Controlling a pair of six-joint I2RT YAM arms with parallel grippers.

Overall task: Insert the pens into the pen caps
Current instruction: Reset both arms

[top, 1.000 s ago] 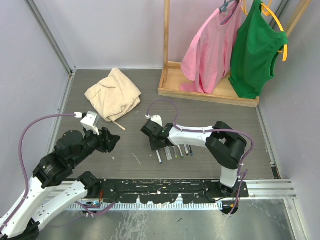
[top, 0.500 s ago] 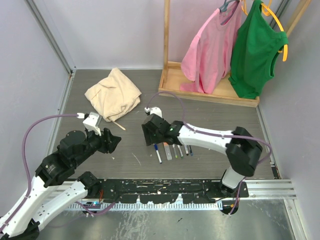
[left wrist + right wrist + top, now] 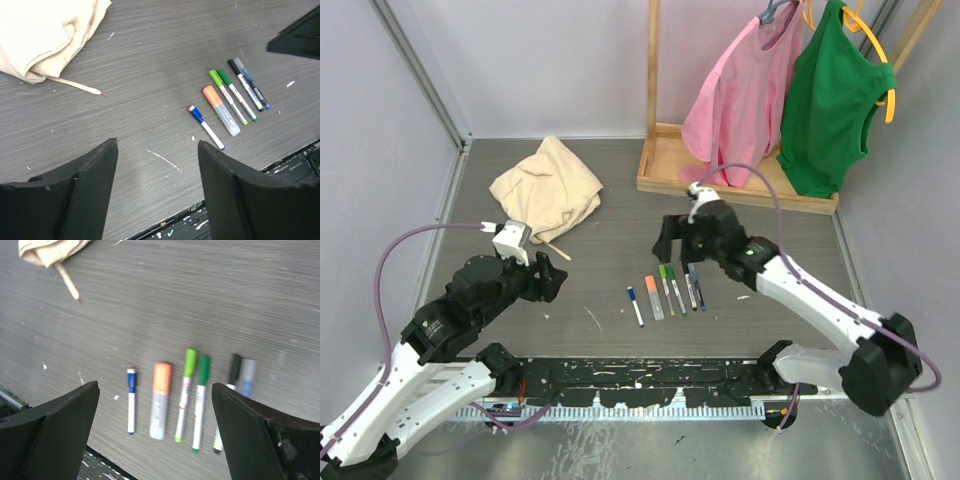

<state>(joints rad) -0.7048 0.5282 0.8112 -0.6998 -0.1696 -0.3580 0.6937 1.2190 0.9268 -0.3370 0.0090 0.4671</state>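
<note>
Several pens lie side by side on the grey table, each with its pen cap on. From left to right they are a blue-capped white pen [image 3: 635, 305], a fat orange-capped one [image 3: 653, 297], a light green one [image 3: 664, 287], a dark green one [image 3: 676, 290], a black one [image 3: 689, 290] and a grey-blue one [image 3: 698, 288]. My right gripper [image 3: 680, 245] hovers above the row, open wide and empty; its wrist view shows the orange cap [image 3: 162, 377] and blue cap [image 3: 131, 382] between the fingers. My left gripper [image 3: 550, 280] is open and empty, to the left of the pens [image 3: 220, 110].
A crumpled beige cloth [image 3: 547, 187] lies at the back left with a thin tan stick [image 3: 557, 249] poking out. A wooden rack [image 3: 720, 185] at the back right holds a pink shirt [image 3: 740, 95] and a green top [image 3: 830, 100]. A black rail [image 3: 650, 375] runs along the near edge.
My right gripper rose off the pen row, swung right and back, and opened wide, leaving the blue-capped pen at the row's left end. My left gripper opened slightly.
</note>
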